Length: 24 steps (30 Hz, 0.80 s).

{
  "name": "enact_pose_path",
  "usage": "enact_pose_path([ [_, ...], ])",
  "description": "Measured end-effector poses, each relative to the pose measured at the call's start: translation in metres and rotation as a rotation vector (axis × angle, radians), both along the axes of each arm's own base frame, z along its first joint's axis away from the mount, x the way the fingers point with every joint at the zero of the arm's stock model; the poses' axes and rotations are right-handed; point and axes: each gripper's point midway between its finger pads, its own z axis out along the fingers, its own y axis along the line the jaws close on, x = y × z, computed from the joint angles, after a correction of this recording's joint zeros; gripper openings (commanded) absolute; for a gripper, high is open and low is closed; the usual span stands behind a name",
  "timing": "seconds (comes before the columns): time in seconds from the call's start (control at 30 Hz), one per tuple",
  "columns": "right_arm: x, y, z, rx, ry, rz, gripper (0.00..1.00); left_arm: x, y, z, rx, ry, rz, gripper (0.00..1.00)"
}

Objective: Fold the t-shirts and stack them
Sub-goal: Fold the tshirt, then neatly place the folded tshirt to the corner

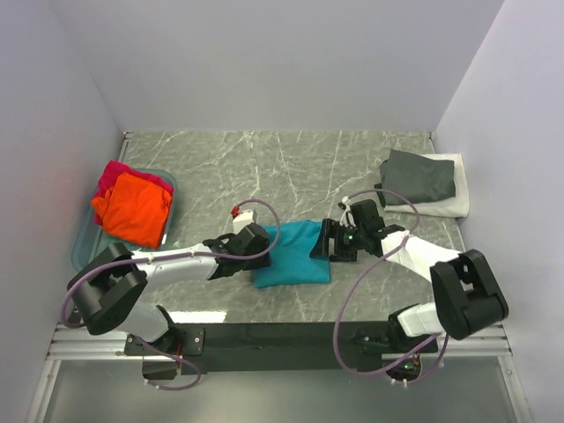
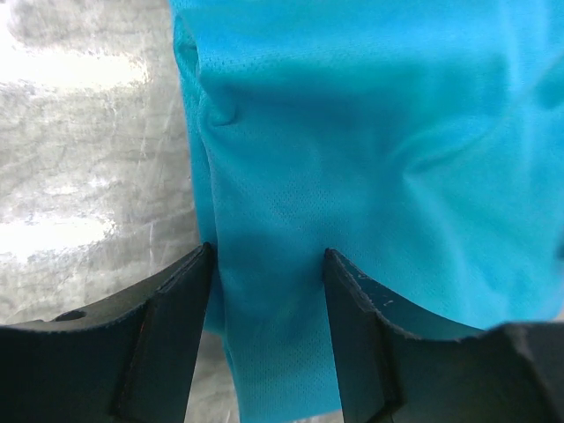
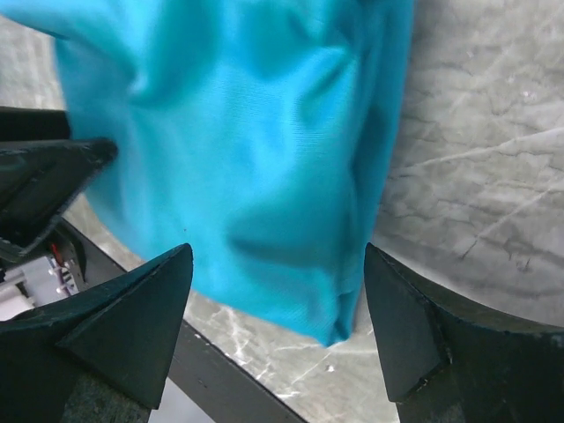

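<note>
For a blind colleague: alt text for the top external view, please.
A folded teal t-shirt lies front centre, the left gripper and right gripper at its sides. A dark grey t-shirt sits on a white t-shirt far right; an orange t-shirt and a magenta-red t-shirt fill a tub at left.

magenta-red t-shirt (image 1: pixel 110 174): mostly hidden beneath orange t-shirt (image 1: pixel 132 211) | white t-shirt (image 1: pixel 443 209): largely covered by dark grey t-shirt (image 1: pixel 421 176) | teal t-shirt (image 1: pixel 295 256): cropped by both wrist views' edges
</note>
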Motion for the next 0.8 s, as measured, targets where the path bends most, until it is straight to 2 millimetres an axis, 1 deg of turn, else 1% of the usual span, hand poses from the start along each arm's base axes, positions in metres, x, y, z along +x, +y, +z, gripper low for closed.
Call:
enact_pose_path([
  [0.1,-0.004,-0.002,-0.016,0.0,0.046,-0.01,0.85,0.0,0.0,-0.008,-0.003,0.012,0.002,0.59],
  [0.17,-0.001,-0.001,-0.015,0.021,0.046,-0.02,0.84,-0.001,-0.001,-0.011,-0.006,0.014,0.0,0.59],
  [0.27,0.006,0.001,-0.016,0.044,0.036,-0.024,0.84,0.003,-0.005,-0.011,-0.023,0.004,0.0,0.59],
  [0.53,0.017,0.024,-0.014,0.162,0.011,0.023,0.84,0.013,-0.024,-0.01,-0.089,-0.022,-0.015,0.57],
  [0.8,0.02,0.047,-0.014,0.199,-0.008,0.07,0.81,0.017,-0.034,-0.009,-0.124,-0.03,-0.029,0.57],
])
